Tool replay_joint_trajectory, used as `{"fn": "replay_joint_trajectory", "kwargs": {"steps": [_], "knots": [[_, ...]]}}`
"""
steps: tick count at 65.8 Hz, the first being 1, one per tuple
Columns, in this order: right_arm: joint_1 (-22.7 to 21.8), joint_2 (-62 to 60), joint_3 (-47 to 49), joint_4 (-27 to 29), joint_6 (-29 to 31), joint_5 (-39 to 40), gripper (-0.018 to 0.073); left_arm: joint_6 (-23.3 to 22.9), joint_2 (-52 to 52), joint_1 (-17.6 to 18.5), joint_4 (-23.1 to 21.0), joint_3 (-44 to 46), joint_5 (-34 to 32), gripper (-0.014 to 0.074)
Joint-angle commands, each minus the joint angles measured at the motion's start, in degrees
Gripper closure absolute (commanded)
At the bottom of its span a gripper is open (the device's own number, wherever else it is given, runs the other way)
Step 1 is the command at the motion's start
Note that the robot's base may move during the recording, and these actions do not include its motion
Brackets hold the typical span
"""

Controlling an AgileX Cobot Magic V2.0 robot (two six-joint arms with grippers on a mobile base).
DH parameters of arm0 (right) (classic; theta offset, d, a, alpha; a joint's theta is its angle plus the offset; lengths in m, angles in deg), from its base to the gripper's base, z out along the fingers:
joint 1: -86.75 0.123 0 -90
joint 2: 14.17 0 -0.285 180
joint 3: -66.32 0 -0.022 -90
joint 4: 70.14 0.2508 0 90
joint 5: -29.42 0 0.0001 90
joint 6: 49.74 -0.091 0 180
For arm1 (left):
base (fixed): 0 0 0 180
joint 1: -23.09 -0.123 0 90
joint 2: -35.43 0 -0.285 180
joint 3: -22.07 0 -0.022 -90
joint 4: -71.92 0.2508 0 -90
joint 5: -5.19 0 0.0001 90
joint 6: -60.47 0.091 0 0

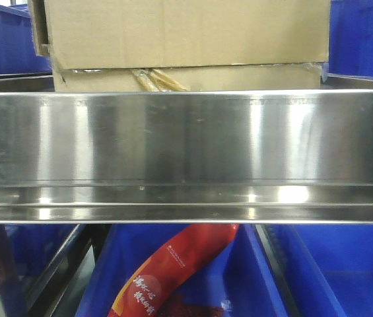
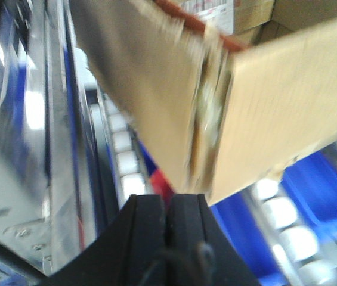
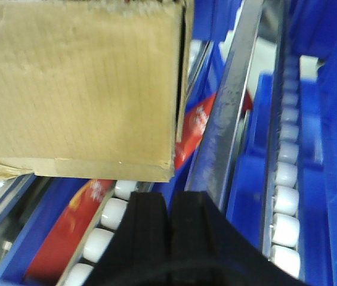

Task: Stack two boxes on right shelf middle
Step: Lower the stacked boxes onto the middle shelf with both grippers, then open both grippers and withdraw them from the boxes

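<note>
One brown cardboard box sits behind the steel shelf rail (image 1: 186, 152). My left gripper (image 2: 168, 205) is shut and empty, just below the bottom corner of a cardboard box (image 2: 275, 101). My right gripper (image 3: 169, 202) is shut and empty, just below the lower right corner of a cardboard box (image 3: 79, 89). Neither gripper shows in the front view.
Blue bins (image 1: 344, 277) stand under the shelf, one holding a red packet (image 1: 173, 271). White rollers (image 3: 284, 179) run along the racks beside a steel shelf upright (image 3: 231, 101). More blue bins (image 1: 364, 39) stand at the back.
</note>
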Motion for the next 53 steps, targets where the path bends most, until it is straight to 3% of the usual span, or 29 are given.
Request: {"fn": "replay_joint_trajectory", "kwargs": {"steps": [1,22,32,53], "knots": [[0.09,-4.73,-5.62,-0.67,1.37,7.06,0.0712,-0.01,-5.72,0.26,1.18,-6.74,-7.22,0.0707],[0.09,-19.93,-20.46,-0.67,3.6,18.64,0.0712,-0.01,-25.64,0.26,1.42,-28.07,-27.69,0.0707],[0.09,-23.91,-23.7,-0.67,3.6,21.39,0.0712,-0.01,-31.18,0.26,1.42,-32.31,-30.18,0.0707],[0.09,-24.44,-23.72,-0.67,3.6,23.21,0.0712,-0.01,-33.35,0.26,1.42,-32.36,-30.26,0.0707]]}}
